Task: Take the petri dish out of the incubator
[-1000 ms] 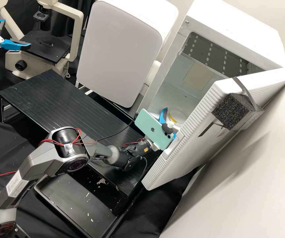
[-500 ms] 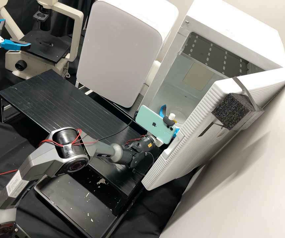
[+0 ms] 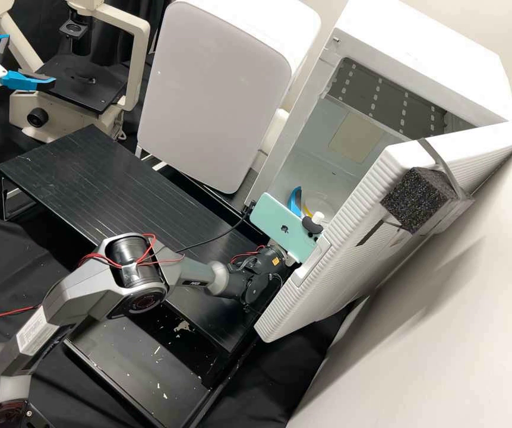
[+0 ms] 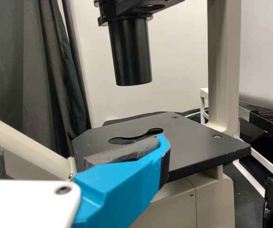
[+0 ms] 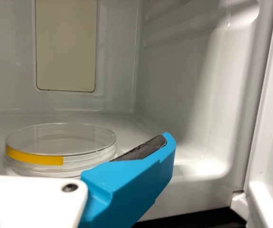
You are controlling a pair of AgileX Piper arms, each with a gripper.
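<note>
A clear, round plastic petri dish with a yellow band point(image 5: 60, 140) lies inside an open, box-shaped white incubator point(image 3: 425, 41), close ahead of the right gripper point(image 3: 294, 202), in line with the gap between its parted blue fingers. The left gripper point(image 3: 30, 59), also spread, faces a cream-framed microscope point(image 3: 141, 65).

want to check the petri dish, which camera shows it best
The right wrist view: it shows the petri dish close up, yellow band included. The high view has it farther off, partly behind a phone clamp. The left wrist view faces the microscope stage.
</note>
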